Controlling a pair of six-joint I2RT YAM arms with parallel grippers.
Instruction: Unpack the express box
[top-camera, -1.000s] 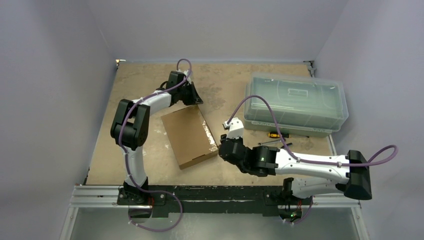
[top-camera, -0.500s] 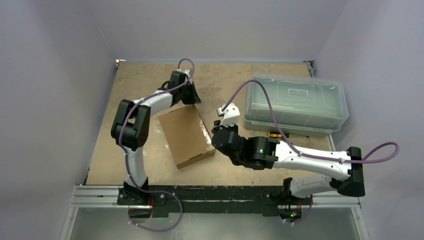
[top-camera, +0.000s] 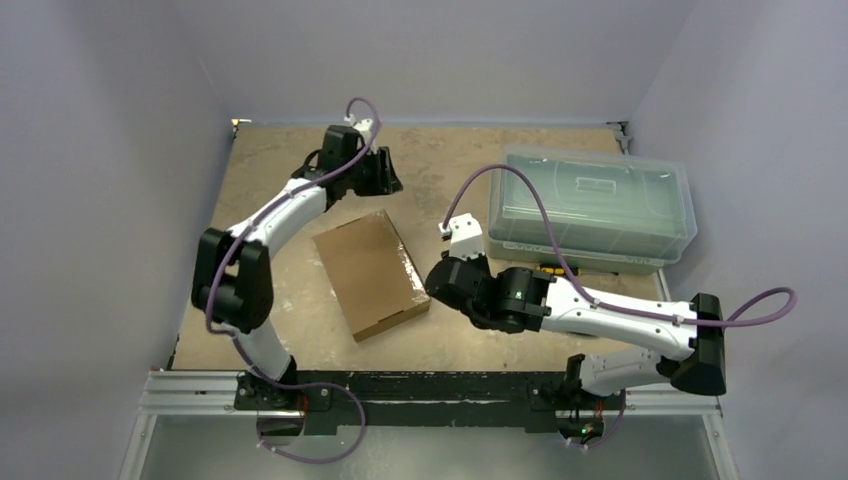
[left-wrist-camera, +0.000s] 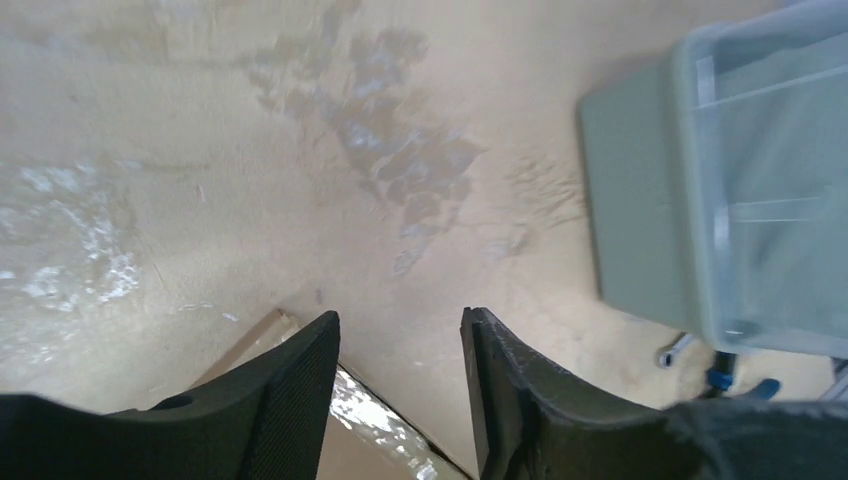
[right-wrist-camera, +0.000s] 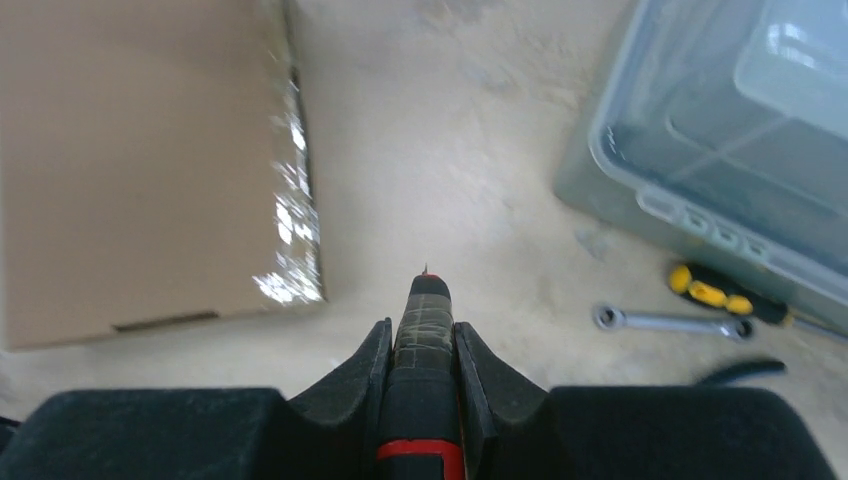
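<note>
You are looking down on a tan tabletop (top-camera: 450, 160), worn and scuffed, with a darker stained patch (left-wrist-camera: 400, 150) showing toward its far middle and pale glossy smears shining beside it. Plain lavender-grey walls are closing it in on three sides: the back wall (top-camera: 430, 50), the left wall (top-camera: 100, 200) and the right wall (top-camera: 770, 150). Soft, even light is falling from above, throwing only faint shadows. An aluminium rail (top-camera: 200, 392) is running along the near edge, and a grey-green surface (top-camera: 450, 450) is showing below it.
</note>
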